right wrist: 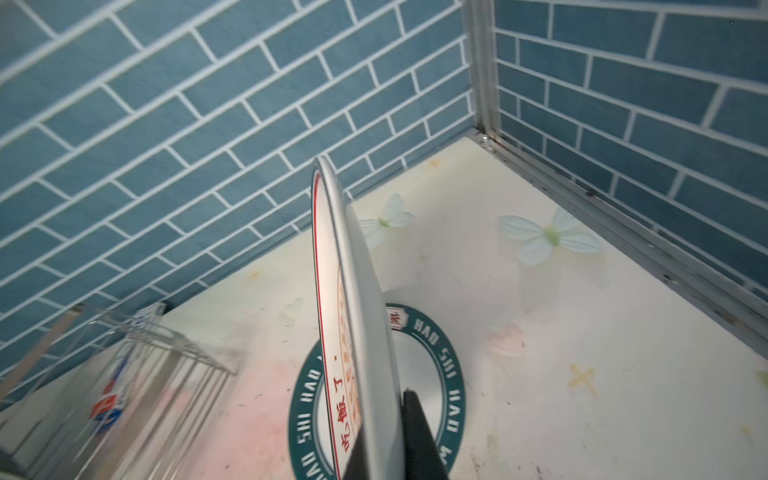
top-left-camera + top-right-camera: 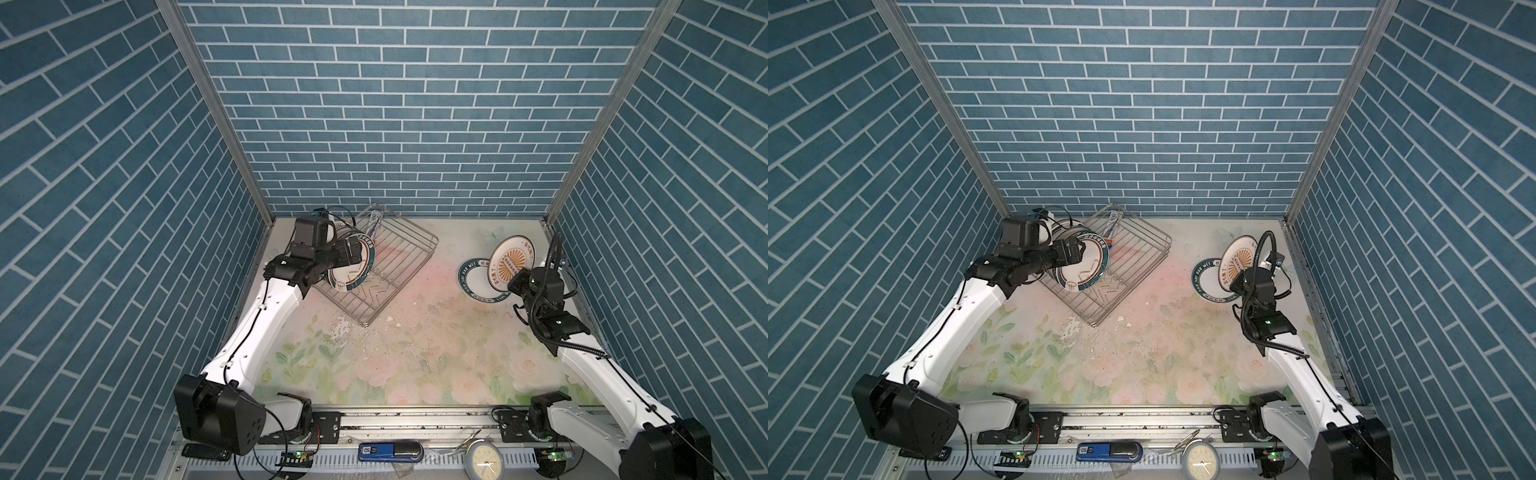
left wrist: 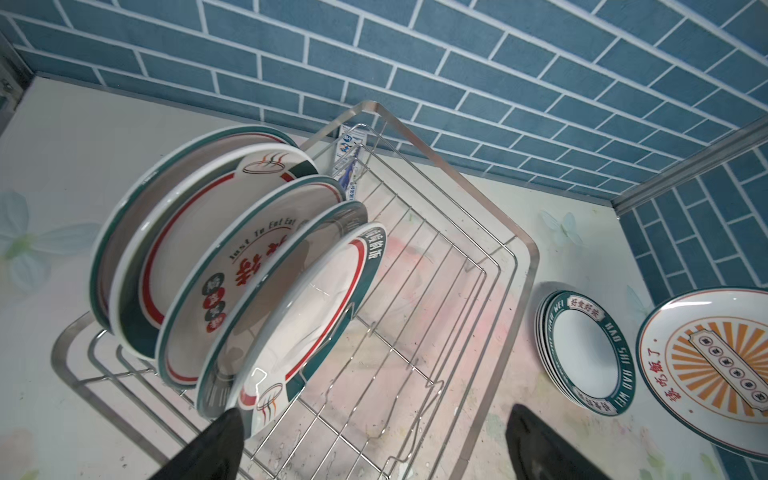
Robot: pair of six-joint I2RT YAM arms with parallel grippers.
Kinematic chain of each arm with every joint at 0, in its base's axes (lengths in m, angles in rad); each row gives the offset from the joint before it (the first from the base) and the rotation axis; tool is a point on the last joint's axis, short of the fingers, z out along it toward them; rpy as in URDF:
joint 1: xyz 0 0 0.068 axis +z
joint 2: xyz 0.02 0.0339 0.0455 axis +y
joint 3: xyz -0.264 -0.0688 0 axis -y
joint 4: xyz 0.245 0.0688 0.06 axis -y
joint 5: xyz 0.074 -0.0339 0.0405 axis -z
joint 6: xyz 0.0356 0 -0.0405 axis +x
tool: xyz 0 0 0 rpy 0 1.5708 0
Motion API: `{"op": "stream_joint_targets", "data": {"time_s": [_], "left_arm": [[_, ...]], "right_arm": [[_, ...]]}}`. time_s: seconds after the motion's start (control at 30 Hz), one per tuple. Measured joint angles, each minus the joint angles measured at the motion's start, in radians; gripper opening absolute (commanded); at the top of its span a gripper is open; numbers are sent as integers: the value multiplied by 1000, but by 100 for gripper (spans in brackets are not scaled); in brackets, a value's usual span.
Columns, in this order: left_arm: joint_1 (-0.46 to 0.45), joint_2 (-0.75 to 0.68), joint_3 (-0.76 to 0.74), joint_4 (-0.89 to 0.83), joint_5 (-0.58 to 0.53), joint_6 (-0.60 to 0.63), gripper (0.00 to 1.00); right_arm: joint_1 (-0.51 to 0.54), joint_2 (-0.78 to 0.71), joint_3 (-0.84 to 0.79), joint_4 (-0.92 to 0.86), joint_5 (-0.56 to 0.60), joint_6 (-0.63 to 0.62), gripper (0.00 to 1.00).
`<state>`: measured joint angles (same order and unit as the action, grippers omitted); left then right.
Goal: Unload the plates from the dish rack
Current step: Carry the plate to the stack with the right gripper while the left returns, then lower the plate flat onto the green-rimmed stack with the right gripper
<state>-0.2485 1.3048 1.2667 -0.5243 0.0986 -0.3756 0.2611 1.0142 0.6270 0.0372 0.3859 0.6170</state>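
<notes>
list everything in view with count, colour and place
dish rack: one, silver wire, table back left
racked plates: five, white with teal and red, standing in rack's left end
stacked plates: several, teal-rimmed white, flat on table right
sunburst plate: one, white and orange, held tilted above stack
label: one, white-blue, rack's back corner
clock: one, white, front ledge
blue device: one, front ledge
table: one, pale floral
walls: three, blue brick
left gripper: black, open, beside racked plates
right gripper: black, shut on sunburst plate
</notes>
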Motion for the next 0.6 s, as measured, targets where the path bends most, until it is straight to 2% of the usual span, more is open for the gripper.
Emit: {"op": "stream_joint_targets", "data": {"time_s": [0.23, 0.6], "left_arm": [[0, -12, 0, -32, -102, 9, 99], [0, -10, 2, -53, -96, 29, 99]], "right_arm": [[-15, 48, 0, -46, 55, 42, 0], [-80, 110, 0, -50, -25, 115, 0]]}}
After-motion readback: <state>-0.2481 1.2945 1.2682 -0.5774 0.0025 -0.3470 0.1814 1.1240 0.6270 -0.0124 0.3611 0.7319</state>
